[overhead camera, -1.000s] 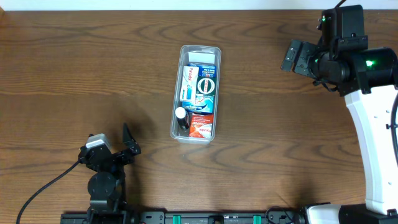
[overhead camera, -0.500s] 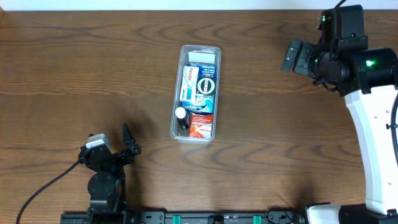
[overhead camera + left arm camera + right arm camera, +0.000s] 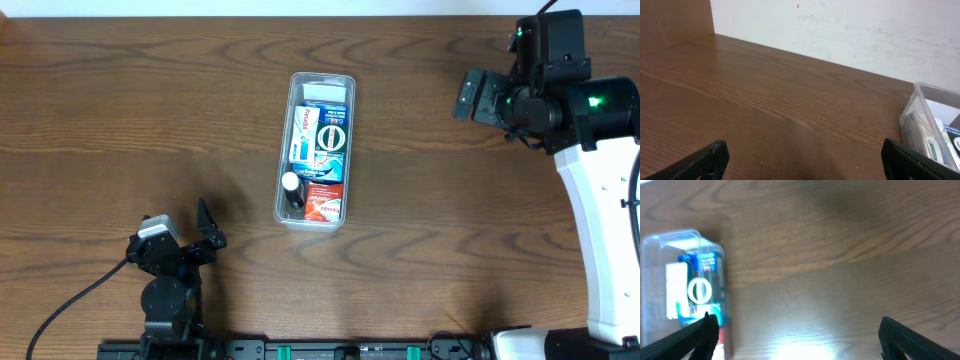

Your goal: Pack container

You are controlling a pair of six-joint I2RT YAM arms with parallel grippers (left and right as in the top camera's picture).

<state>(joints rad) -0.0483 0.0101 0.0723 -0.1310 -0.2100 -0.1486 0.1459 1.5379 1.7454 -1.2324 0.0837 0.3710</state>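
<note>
Container (image 3: 284, 160), clear and narrow, lies on the middle of the wooden counter (image 3: 120, 110) with its load already in. A blue carton (image 3: 322, 140) fills its far half, a red box (image 3: 322, 203) sits at its near end, and a small dark bottle with a white cap (image 3: 291, 185) stands along its left wall beside that box. The left tool (image 3: 210, 228) rests well apart from the container on its near-left side, fingers spread wide and holding nothing. The right tool (image 3: 468, 92) hangs well apart on the container's far-right side, also spread wide and empty. No loose item shows anywhere around the container, so the packing looks finished or all but finished, and the step in hand appears to be drawing the arms clear. Done well, that means keeping both tools spread and away from the container's rim, taking any path around the container rather than over it, and leaving the upright bottle undisturbed. Against the overhead view a second earlier, the right tool has edged a trace farther from the container. The left tool, the container and everything inside it lie exactly where they did.
</note>
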